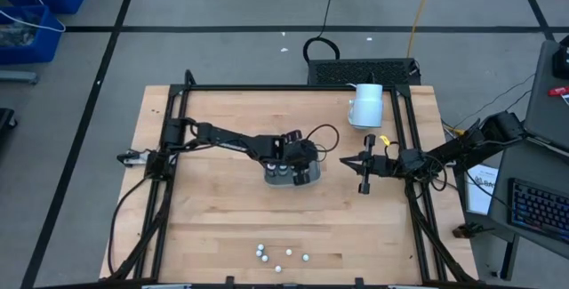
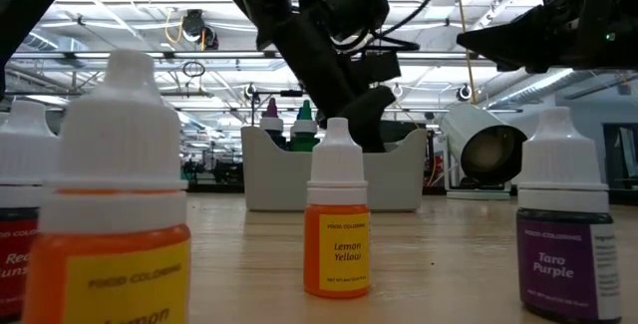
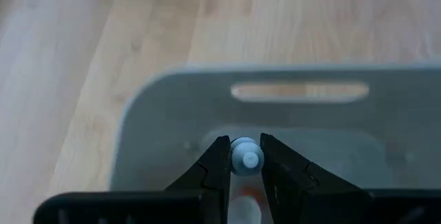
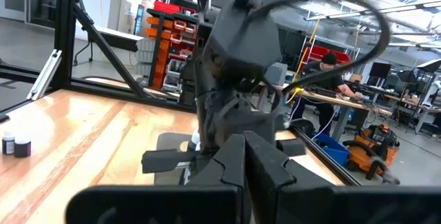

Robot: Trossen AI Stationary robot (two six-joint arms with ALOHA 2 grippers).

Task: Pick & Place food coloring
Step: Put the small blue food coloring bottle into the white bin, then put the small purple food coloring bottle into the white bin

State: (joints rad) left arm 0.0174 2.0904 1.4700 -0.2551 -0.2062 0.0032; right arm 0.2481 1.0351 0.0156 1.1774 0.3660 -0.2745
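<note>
Left pincer (image 3: 244, 162) pinching the white cap of a food coloring bottle (image 3: 245, 156), held directly over the pale grey tray (image 3: 165, 107) at mid-table (image 1: 222, 209). Two further bottles (image 2: 287, 125) stand in the tray just beside that pincer. Loose bottles (image 1: 277, 255), among them Lemon Yellow (image 2: 336, 219), stand well apart from it. Right pincer (image 1: 362, 172), fingers pressed together, hovers beside the tray, near the white cylinder (image 1: 366, 105).
</note>
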